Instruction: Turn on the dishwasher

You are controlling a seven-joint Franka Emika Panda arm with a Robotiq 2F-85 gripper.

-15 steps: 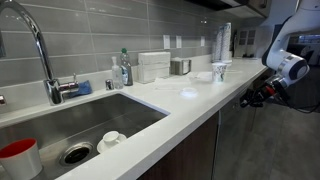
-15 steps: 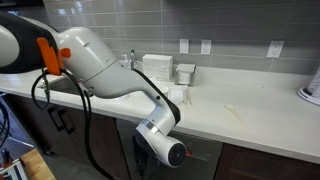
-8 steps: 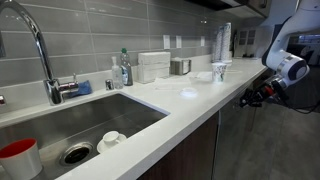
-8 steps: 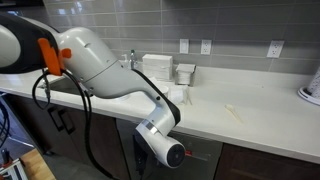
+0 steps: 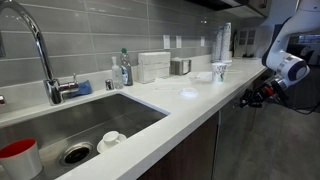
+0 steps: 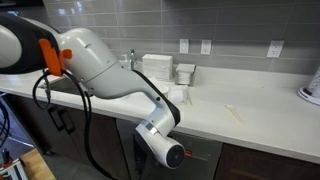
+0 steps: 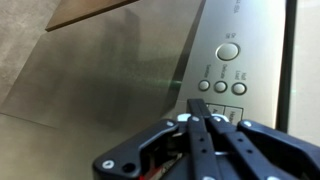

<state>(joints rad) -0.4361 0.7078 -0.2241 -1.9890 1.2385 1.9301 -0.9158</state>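
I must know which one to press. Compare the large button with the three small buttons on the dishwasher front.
The large button is clearly bigger than each of the small buttons. The large button sits alone; the small buttons form a row of three below it in the wrist view, nearer the gripper. All are round, silvery, on the same dishwasher front; labels are too blurred to read.

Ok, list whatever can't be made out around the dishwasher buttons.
- Labels on the buttons: wrist view, too blurred to read.
- Front of the dishwasher: in an exterior view, mostly hidden behind the arm.
- The gripper: in an exterior view, too small and dark to show whether it touches the dishwasher.
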